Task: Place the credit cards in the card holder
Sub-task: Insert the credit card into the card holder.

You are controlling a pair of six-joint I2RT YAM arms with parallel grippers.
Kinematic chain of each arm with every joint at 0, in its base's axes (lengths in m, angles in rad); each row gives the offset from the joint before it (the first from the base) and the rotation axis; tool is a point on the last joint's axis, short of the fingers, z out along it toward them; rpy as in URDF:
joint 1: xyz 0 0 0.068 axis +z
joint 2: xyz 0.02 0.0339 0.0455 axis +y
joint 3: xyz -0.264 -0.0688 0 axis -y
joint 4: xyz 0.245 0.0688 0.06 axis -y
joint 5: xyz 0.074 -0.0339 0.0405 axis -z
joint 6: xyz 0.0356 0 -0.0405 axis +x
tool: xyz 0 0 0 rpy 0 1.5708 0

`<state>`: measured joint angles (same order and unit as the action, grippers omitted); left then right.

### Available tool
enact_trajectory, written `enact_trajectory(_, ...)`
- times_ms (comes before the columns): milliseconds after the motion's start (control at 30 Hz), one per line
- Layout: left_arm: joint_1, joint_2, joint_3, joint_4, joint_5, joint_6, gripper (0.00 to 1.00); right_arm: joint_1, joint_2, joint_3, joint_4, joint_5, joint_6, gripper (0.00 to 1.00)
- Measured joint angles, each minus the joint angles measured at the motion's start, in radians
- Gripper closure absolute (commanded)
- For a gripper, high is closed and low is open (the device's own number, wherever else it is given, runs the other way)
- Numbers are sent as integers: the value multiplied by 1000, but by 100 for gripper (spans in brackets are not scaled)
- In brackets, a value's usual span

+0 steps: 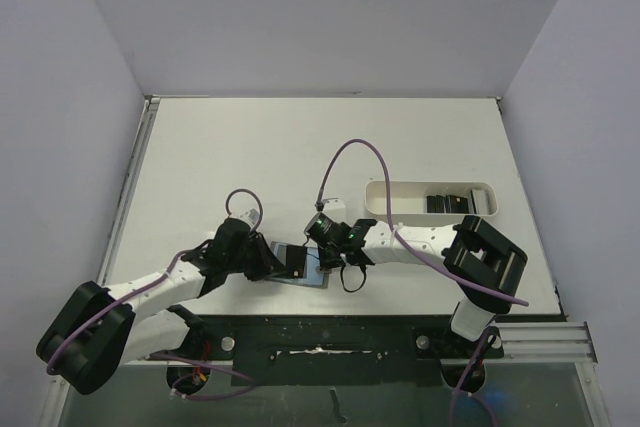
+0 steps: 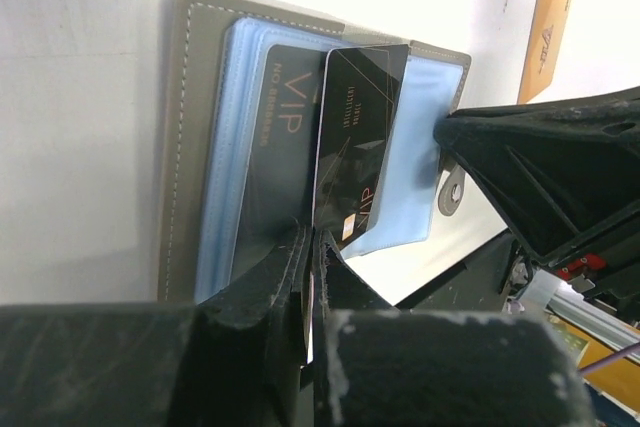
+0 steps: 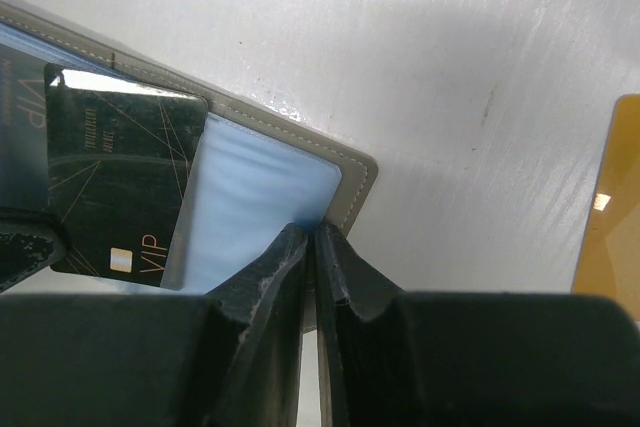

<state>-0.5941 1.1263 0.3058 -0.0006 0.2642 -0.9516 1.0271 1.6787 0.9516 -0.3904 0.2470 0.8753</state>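
White table [image 1: 250,147] is viewed from above, with both arms reaching to its near middle. White oblong tray [image 1: 382,193] is set right of centre, with dark spare cards [image 1: 447,203] stacked inside. Card holder [image 2: 185,147] is laid open and flat on the table between the grippers, blue lining up. One edge of it is pinched by the right gripper [image 3: 312,242], jaws all but closed, apparently clamped on the flap; the contact is partly hidden. A dark VIP card [image 2: 280,137] is seated in a pocket. Credit card [image 2: 355,147] is gripped at its lower edge by the left gripper [image 2: 308,247], jaws closed tight on it, and is held slightly askew over the lining. Orange card [image 2: 550,32] is seen lying on the table, well apart.
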Motion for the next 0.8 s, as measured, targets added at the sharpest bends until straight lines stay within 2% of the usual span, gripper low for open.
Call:
enact_trajectory(233,0,-2,-27,42,24,-16,100,0,0,0,0,0,0,90)
enact_trajectory(800,0,16,25,-68,44,55,100,0,1,0,0,1,-3,91)
